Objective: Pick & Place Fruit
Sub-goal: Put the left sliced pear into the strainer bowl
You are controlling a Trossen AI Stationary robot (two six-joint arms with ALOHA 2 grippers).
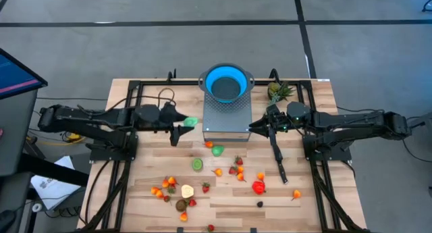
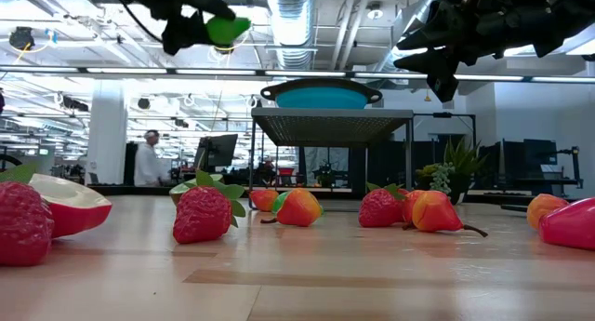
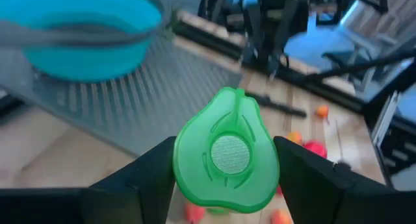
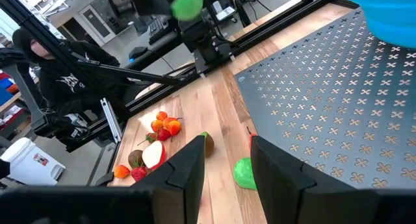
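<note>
One glossy green fruit half [image 3: 226, 154], pear-shaped with a round grey disc in its flat face, was clamped between the fingers of the left gripper [image 1: 183, 127], raised beside the perforated metal stand [image 1: 227, 118] bearing the smooth blue bowl [image 1: 225, 82]. The right gripper [image 1: 259, 127] hung opposite, fingers apart, holding nothing.

Both arms are dark, jointed and slim. The left gripper [image 3: 224, 185] has broad, flat black fingers [image 3: 146, 175]. Black cables trail alongside.
</note>
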